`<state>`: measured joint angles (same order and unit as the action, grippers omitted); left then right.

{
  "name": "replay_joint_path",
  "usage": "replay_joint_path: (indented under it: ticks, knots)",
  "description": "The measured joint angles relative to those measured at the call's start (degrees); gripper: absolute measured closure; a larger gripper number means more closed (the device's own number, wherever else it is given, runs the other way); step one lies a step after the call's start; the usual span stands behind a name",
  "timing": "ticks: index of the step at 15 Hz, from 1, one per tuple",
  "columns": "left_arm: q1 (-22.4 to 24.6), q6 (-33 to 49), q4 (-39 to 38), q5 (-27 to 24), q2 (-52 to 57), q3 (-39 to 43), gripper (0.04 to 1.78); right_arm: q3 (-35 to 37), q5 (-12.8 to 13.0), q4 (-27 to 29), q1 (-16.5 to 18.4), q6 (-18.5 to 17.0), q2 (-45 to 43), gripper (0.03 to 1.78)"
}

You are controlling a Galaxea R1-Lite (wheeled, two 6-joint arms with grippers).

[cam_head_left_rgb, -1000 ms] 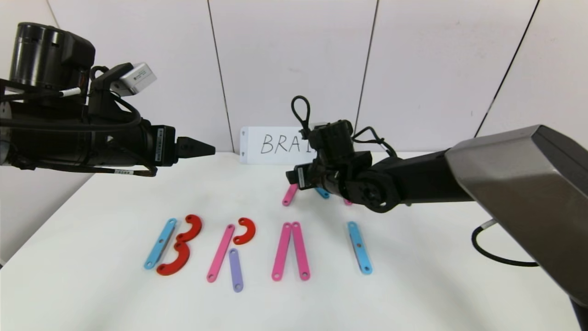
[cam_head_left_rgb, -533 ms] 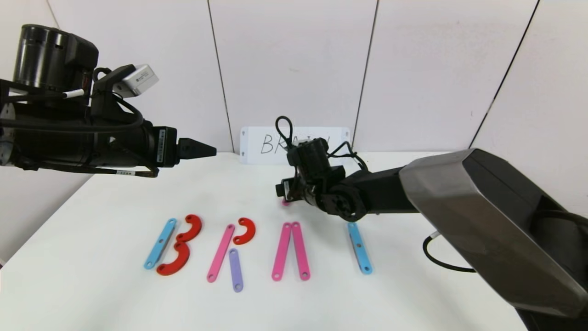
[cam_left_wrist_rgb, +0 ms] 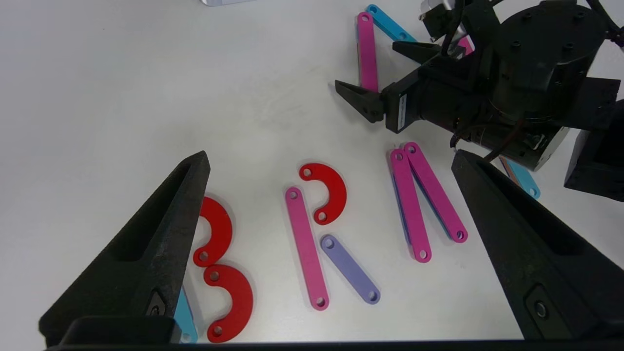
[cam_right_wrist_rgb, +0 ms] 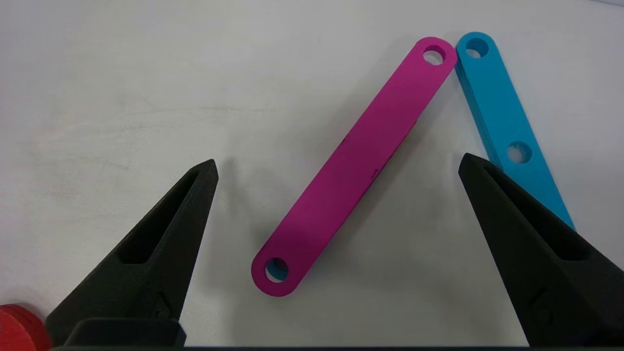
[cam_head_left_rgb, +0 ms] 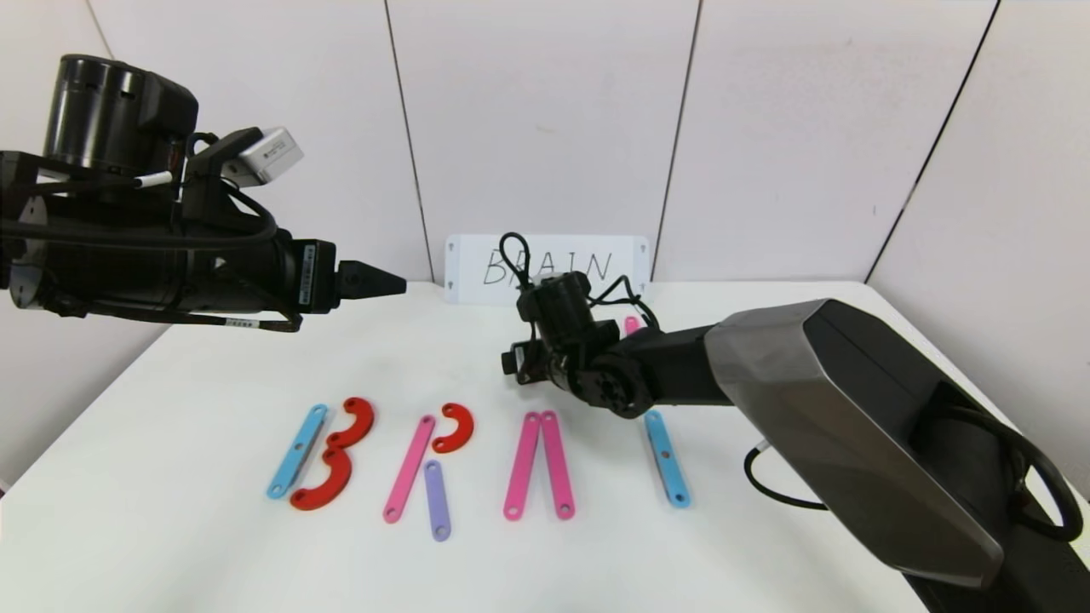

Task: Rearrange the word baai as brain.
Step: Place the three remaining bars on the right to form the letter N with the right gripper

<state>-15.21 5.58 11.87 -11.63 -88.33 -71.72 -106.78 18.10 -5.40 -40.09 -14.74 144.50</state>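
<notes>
The row of flat holed pieces reads B, R, A, I across the white table. B is a blue bar [cam_head_left_rgb: 297, 451] with two red curves [cam_head_left_rgb: 351, 423]. R is a pink bar [cam_head_left_rgb: 410, 468], a red curve [cam_head_left_rgb: 454, 427] and a purple bar [cam_head_left_rgb: 437, 500]. A is two pink bars [cam_head_left_rgb: 538, 464], and I is a blue bar [cam_head_left_rgb: 667, 458]. Behind the row, my right gripper [cam_right_wrist_rgb: 337, 161] hangs open low over a loose pink bar [cam_right_wrist_rgb: 356, 163], its fingers astride it without touching. A loose blue bar [cam_right_wrist_rgb: 507, 122] lies beside. My left gripper [cam_left_wrist_rgb: 329, 155] is open and empty, raised at the left.
A white card handwritten BRAIN [cam_head_left_rgb: 545, 268] leans on the back wall. Another pink piece [cam_head_left_rgb: 631, 324] shows behind my right wrist. A black cable [cam_head_left_rgb: 775, 489] loops from my right arm. The table's left edge runs under my left arm.
My right arm has swung left and a little nearer, carrying its open gripper over the loose pink bar and uncovering the card. The left arm has barely shifted.
</notes>
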Motion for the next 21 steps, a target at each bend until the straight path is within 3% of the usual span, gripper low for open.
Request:
replay_joint_path:
  ticks: [3,6,8,12,14,21]
  knots:
    - [-0.09,-0.05,0.05,-0.07,-0.01,0.06,0.08,-1.22,0.05,0.00,0.10,-0.04,1.34,0.09]
    - [-0.44,-0.10,0.05,-0.07,-0.01,0.24,0.08,-1.77,0.06,-0.11,0.13,0.05,1.89,0.28]
    - [-0.74,-0.11,0.02,0.02,-0.04,0.39,0.08,-2.12,0.06,-0.09,0.29,0.05,2.06,0.52]
    - [-1.15,-0.05,0.05,0.00,-0.11,0.52,0.08,-2.21,0.09,-0.16,0.30,0.02,2.15,1.24]
    - [-1.23,-0.05,0.02,0.00,-0.12,0.52,0.08,-2.10,0.06,-0.33,0.30,0.11,2.15,1.47]
    - [-1.04,0.00,-0.05,0.00,-0.26,0.28,0.08,1.23,-0.38,-1.27,0.57,0.24,-0.84,1.51]
